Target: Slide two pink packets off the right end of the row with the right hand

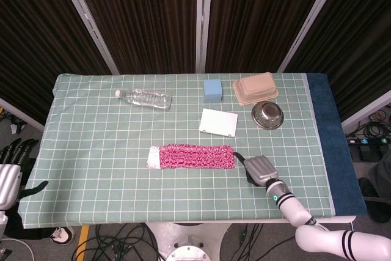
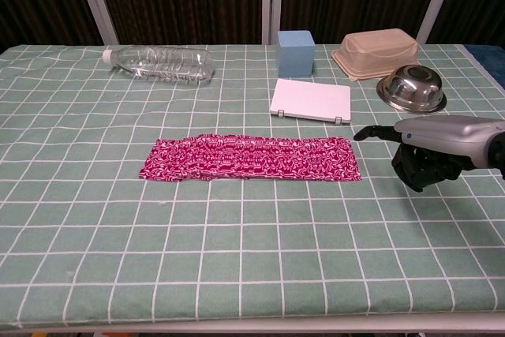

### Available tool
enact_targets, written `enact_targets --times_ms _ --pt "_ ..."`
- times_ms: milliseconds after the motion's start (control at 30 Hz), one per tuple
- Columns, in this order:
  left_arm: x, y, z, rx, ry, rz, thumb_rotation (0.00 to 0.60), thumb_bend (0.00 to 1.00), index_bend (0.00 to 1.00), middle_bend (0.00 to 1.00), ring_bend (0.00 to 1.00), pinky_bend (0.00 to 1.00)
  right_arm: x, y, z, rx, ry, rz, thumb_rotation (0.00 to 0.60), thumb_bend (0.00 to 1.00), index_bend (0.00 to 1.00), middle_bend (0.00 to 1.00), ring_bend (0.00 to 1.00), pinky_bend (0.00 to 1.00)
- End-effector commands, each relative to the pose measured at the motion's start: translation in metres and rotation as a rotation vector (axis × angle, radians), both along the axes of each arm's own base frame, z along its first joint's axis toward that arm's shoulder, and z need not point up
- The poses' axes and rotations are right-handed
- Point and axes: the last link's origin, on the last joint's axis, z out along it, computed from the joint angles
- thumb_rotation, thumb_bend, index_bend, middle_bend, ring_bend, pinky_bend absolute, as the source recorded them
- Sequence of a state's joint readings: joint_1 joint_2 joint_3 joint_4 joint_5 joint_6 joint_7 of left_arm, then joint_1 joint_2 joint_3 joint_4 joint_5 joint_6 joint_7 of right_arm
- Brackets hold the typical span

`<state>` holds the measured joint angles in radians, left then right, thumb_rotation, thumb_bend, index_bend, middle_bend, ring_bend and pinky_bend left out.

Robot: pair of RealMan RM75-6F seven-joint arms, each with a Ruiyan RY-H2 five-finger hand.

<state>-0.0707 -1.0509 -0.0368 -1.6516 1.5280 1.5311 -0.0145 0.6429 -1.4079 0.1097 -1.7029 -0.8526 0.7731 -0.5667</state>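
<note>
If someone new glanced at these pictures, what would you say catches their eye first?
Most likely the bright pink row of packets lying across the middle of the green checked cloth. Next comes the right hand just past the row's right end, not touching it as far as the chest view shows. Behind lie a clear bottle at back left and a shiny steel bowl at back right.

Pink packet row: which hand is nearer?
Right. The right hand sits just off the right end of the pink packet row, not clearly touching it. The left hand hangs past the table's left edge, far from the row.
</note>
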Motion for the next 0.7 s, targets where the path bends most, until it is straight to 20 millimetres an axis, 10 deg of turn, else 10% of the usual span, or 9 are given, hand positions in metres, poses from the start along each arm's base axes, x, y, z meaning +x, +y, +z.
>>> enact_targets --times_ms 33,700 --pt "-0.002 -0.002 0.001 0.001 0.0 0.002 0.6 0.0 0.11 0.11 0.04 0.14 0.01 -0.006 -0.011 0.022 0.019 0.009 0.6 1.0 0.04 0.91 0.89 0.77" --pt "-0.004 0.0 0.002 0.001 -0.008 0.0 0.6 0.0 0.11 0.11 0.04 0.14 0.007 -0.011 -0.026 0.057 0.088 -0.043 0.6 1.0 0.05 0.91 0.89 0.77"
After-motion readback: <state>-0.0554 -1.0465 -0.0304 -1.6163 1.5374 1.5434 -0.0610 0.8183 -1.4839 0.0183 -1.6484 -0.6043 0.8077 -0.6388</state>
